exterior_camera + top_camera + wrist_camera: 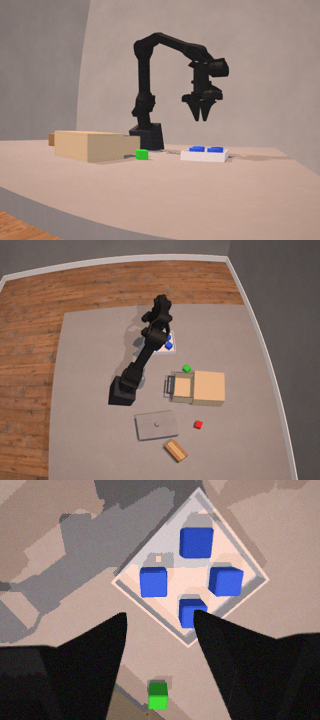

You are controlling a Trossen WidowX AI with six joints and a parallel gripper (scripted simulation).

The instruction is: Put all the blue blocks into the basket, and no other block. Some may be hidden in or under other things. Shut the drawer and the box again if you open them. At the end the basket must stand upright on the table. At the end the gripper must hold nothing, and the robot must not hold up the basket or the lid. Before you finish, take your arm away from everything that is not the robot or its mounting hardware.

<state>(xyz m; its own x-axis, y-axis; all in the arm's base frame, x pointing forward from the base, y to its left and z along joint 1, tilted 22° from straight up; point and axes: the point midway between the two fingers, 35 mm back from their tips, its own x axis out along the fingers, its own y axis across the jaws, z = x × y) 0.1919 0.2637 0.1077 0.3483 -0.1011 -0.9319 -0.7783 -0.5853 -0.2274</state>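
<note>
Blue blocks (pixel 196 542): four in basket (pixel 129 569); one green (pixel 158 696), one red (pixel 198 424).

Overhead, low side, downward wrist views

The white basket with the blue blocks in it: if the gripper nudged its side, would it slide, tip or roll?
The basket is low, wide and flat-bottomed, so it would probably slide, not tip or roll. Its walls look rigid. Four blue blocks lie loose inside and might shift against them. The gripper hangs open well above it, holding nothing.
</note>
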